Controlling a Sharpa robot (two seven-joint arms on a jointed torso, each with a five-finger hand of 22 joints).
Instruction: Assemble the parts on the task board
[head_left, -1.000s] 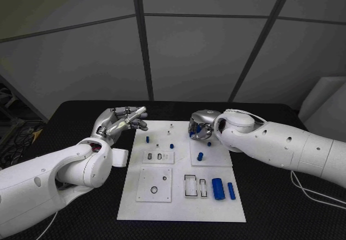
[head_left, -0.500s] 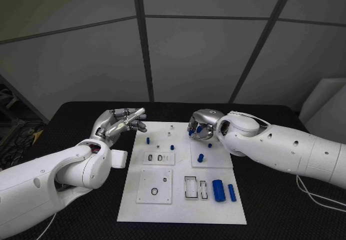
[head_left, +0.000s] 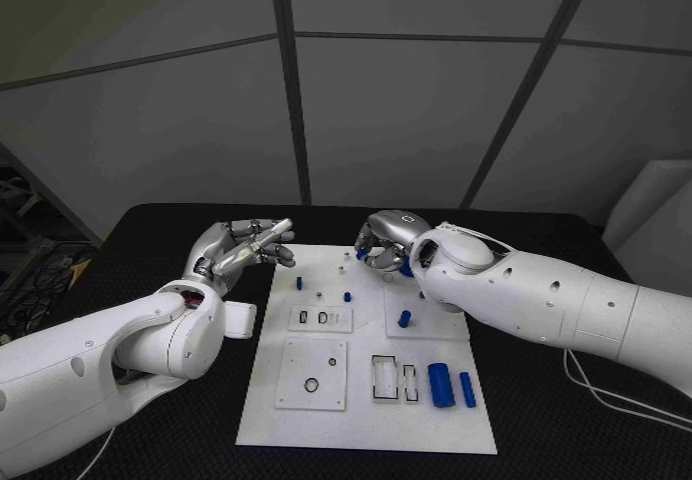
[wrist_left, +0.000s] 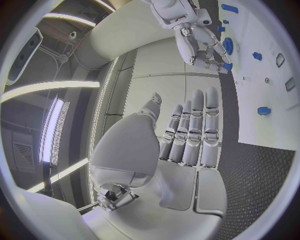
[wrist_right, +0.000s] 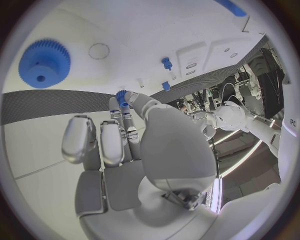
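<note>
Your right hand (head_left: 385, 247) hovers over the far edge of the task board (head_left: 361, 420), and the right wrist view shows a small blue part (wrist_right: 122, 96) pinched at its fingertips, above the board's white surface. Beside it in that view lies a blue gear (wrist_right: 44, 63), flat on the board, with a faint circular outline just next to it. I cannot tell from here which seat the pinched piece is meant for.

Your left hand (head_left: 241, 249) is raised off the board's far left corner, palm sideways, fingers stretched out and together, holding nothing; the left wrist view confirms those fingers (wrist_left: 194, 127) are bare.

As for progress, you look to be somewhere in the middle. A few small blue pegs (head_left: 299, 283) already stand upright in the far half of the board, and another blue peg (head_left: 404, 319) stands in the square plate right of centre. Still loose, by the look of it, are two blue cylinders (head_left: 440, 384) lying side by side near the board's right edge, next to open rectangular slots (head_left: 384, 378). The slotted plate (head_left: 319, 318) and the plate with a black ring (head_left: 310, 384) on the left also seem unfilled. So expect several placements yet after this one.
</note>
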